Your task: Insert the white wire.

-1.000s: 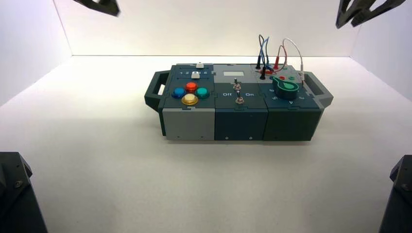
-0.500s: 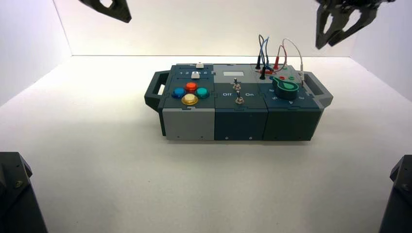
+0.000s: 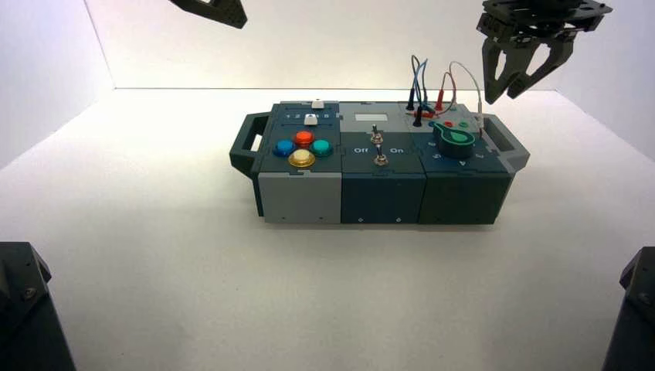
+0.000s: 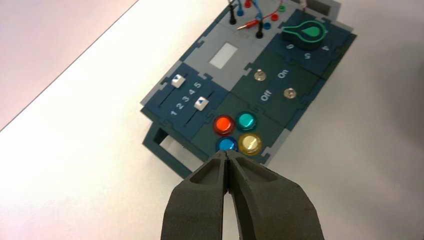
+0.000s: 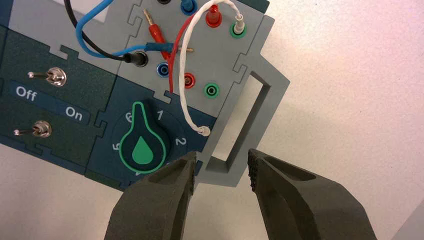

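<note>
The white wire (image 3: 466, 74) arches over the box's right rear corner. In the right wrist view the white wire (image 5: 181, 100) has one end plugged into a green socket (image 5: 238, 29). Its free white plug (image 5: 203, 131) lies on the box's right edge beside the green knob (image 5: 142, 145). A second green socket (image 5: 212, 90) stands empty. My right gripper (image 3: 503, 94) is open and empty, in the air above and to the right of the wires; in its own view the right gripper (image 5: 221, 170) hangs over the grey handle (image 5: 250, 120). My left gripper (image 4: 227, 155) is shut and empty.
The left gripper (image 3: 212, 9) hovers high above the box's left rear. Red (image 5: 172, 65), blue (image 5: 90, 42) and black (image 5: 80, 27) wires crowd the sockets beside the white one. Two toggle switches (image 5: 47, 77) marked Off/On sit mid-box; four coloured buttons (image 4: 235, 132) and two sliders (image 4: 189, 92) are at the left.
My right gripper has come down and leftward toward the wires, still open. My left gripper has moved rightward along the top. The box and wires have not moved.
</note>
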Tool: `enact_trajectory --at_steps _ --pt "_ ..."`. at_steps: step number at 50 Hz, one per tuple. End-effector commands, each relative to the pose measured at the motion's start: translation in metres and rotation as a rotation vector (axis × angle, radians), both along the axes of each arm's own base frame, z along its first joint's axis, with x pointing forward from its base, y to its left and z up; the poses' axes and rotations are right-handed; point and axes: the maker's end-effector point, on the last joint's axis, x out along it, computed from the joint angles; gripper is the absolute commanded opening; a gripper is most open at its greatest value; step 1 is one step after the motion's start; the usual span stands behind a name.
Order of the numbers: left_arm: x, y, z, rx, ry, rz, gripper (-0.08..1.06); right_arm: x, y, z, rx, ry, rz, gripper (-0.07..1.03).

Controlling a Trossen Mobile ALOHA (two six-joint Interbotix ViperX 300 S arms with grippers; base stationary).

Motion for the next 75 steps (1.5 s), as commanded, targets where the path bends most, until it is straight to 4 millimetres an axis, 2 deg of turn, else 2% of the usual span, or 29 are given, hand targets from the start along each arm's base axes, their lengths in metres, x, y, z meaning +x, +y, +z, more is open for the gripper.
enact_trajectory --at_steps 1,17,24,43,48,55,61,68,75 --pt "-0.001 -0.008 0.009 -0.032 -0.006 -0.031 -0.03 0.012 0.004 0.012 0.006 -0.054 0.015 0.56" --pt "-0.004 -0.01 0.007 -0.029 0.013 -0.047 -0.03 0.012 0.009 0.003 0.002 -0.033 0.03 0.55" --pt "-0.004 -0.01 0.007 -0.029 0.015 -0.046 -0.03 0.019 0.011 0.001 0.005 -0.049 0.032 0.55" --pt "-0.004 -0.01 0.007 -0.031 0.017 -0.045 -0.03 0.021 0.012 -0.011 0.0 -0.022 0.033 0.51" --pt "-0.006 -0.014 0.008 -0.036 0.015 -0.06 -0.03 0.021 0.012 -0.02 -0.004 0.005 0.032 0.45" --pt "-0.008 -0.017 0.009 -0.043 0.004 -0.069 -0.03 0.022 0.013 -0.022 -0.004 0.007 0.032 0.2" --pt "-0.007 -0.018 0.012 -0.057 -0.007 -0.064 -0.03 0.024 0.013 -0.02 -0.003 -0.001 0.031 0.07" --pt "-0.006 -0.019 0.014 -0.075 -0.019 -0.056 -0.03 0.024 0.013 -0.019 -0.003 -0.006 0.032 -0.02" --pt "-0.005 -0.019 0.014 -0.083 -0.023 -0.05 -0.03 0.025 0.014 -0.016 0.002 -0.017 0.033 -0.02"
